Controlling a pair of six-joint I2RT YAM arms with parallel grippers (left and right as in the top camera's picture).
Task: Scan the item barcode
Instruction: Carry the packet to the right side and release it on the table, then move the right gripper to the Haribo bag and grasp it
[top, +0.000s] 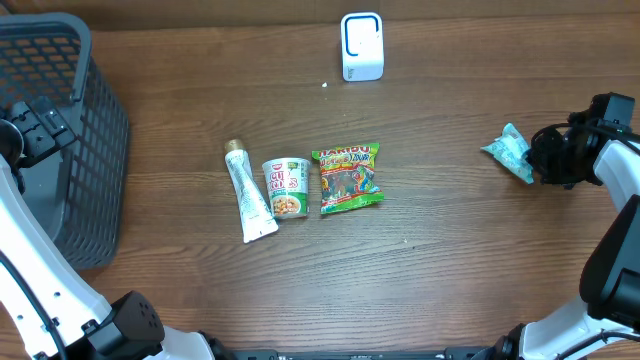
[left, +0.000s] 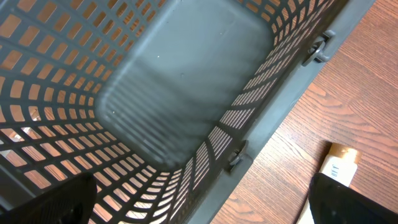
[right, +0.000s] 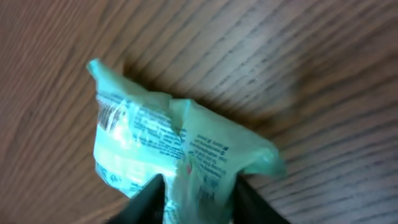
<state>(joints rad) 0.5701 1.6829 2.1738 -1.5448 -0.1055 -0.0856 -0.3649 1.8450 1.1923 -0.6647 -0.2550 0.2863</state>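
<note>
White tubular links with black joint housings on left arm (top: 27, 245) at 8 o'clock and right arm (top: 628, 172) at 4 o'clock; thin black cable along the left links; bulky black wrists; matte dark fingers (right: 147, 200), blunt-edged.

Overhead top-down; wrist views close, seemingly downward

Mock shop checkout on a robot lab bench, small white box-shaped barcode scanner (top: 362, 46) on brown wood-grain table (top: 450, 260), dark grey plastic mesh shopping basket (top: 100, 150), packaged groceries in a row, white squeeze tube (top: 248, 192), instant noodle cup (top: 286, 188), colourful candy bag (top: 349, 178), white robot arms (top: 620, 180) either side
</note>
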